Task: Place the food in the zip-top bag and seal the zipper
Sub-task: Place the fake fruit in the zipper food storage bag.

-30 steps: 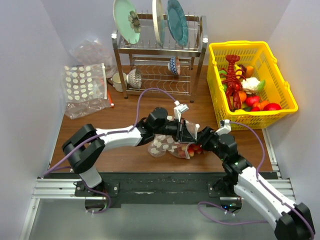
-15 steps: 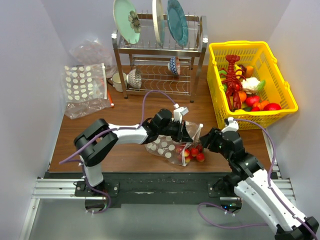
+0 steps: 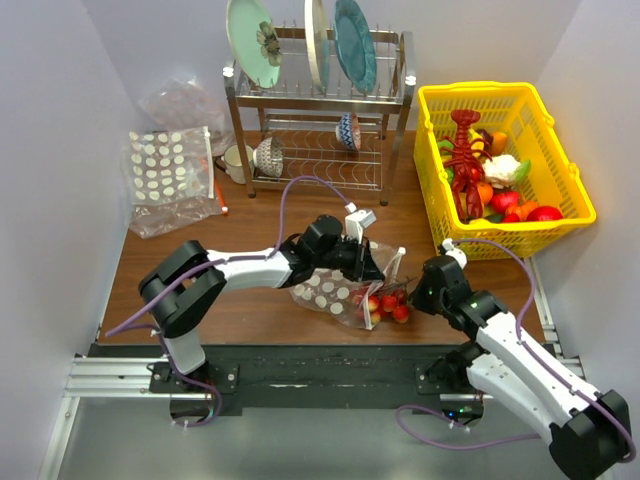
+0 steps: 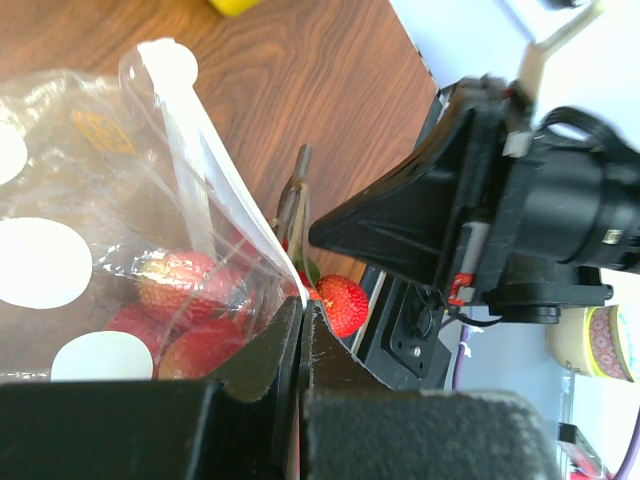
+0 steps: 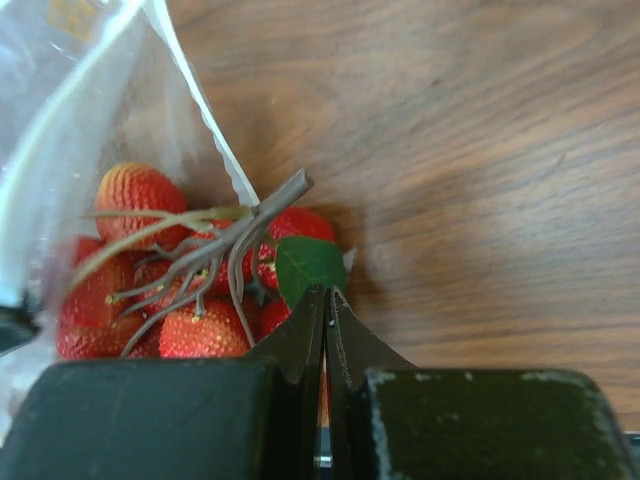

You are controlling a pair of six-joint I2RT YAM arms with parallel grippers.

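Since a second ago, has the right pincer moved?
Yes. The right pincer has drawn back toward the table's near edge, away from the dish rack, ending beside the strawberries.

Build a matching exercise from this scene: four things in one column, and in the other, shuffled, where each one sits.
Things
1. strawberry bunch
2. toy lobster
3. teal plate
4. flat pack with white dots

Places
A. upright in the dish rack
B. lying at the far left of the table
C. partly inside the zip-top bag
D. in the yellow basket

Pairs: 1-C, 2-D, 3-A, 4-B
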